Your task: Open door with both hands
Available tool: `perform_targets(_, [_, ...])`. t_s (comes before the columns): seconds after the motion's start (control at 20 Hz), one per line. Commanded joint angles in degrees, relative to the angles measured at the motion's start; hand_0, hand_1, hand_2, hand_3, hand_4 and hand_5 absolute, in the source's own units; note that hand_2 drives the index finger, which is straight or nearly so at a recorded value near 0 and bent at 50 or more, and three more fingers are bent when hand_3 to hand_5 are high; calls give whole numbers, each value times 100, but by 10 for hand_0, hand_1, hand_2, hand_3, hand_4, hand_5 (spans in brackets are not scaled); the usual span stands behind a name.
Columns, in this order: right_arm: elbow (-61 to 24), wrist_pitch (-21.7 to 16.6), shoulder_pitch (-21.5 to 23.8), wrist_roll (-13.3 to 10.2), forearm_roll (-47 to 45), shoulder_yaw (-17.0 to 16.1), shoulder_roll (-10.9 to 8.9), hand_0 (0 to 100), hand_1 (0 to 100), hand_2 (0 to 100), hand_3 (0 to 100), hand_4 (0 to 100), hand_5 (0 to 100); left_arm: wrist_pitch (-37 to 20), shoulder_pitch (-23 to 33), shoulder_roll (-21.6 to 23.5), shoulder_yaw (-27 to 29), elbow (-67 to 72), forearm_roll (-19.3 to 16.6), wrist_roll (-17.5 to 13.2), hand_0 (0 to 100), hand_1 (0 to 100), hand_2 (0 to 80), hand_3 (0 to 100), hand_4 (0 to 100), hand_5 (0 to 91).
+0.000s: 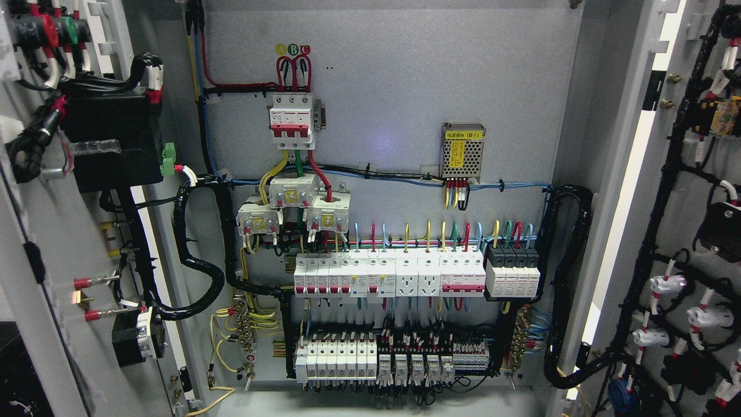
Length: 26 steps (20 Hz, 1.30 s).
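**Doors stand wide open; no hand in view**

Cabinet interior is fully exposed. Left door (63,243) is swung out at the picture's left edge, its inner face carrying a black unit (110,142) and bundled black cable (197,249). Right door (689,231) is swung out at the right edge, its inner face lined with black wiring and white-capped indicator backs (666,285). Between them the back panel (405,87) shows a red-and-white main breaker (292,121), a perforated power supply (462,150) and rows of smaller breakers (388,275).

Neither robot hand nor arm appears, so the state of the fingers cannot be told.

Judgement: the opening looks complete or very nearly so. If any swing remains, it should be finished with slow, even pressure on each door's outer edge, both sides moving together, and stopped before the hinges bind. Hands should keep clear of the inner faces: the cable looms crossing from panel to each door near the hinges could snag or be strained by overtravel.
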Motion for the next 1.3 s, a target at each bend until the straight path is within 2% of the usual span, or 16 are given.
perform_targets(0.0, [8, -3, -12, -4, 242, 330, 129, 0, 0, 0, 0, 0, 0, -1, 97, 0, 0, 26, -1, 3, 0, 0, 0, 0, 0, 0])
perform_targets(0.45, [87, -3, -144, -4, 408, 664, 129, 0, 0, 0, 0, 0, 0, -1, 97, 0, 0, 26, 8, 3, 0, 0, 0, 0, 0, 0])
perform_targets(0.85, [96, 6, -188, -4, 795, 822, 129, 0, 0, 0, 0, 0, 0, -1, 97, 0, 0, 26, 8, 3, 0, 0, 0, 0, 0, 0])
perform_targets(1.1, [52, -3, -188, -4, 778, 840, 137, 0, 0, 0, 0, 0, 0, -1, 97, 0, 0, 18, -1, 3, 0, 0, 0, 0, 0, 0])
perform_targets(1.25, [43, -3, -179, -4, 787, 744, 137, 0, 0, 0, 0, 0, 0, -1, 105, 9, 0, 18, -1, 3, 0, 0, 0, 0, 0, 0])
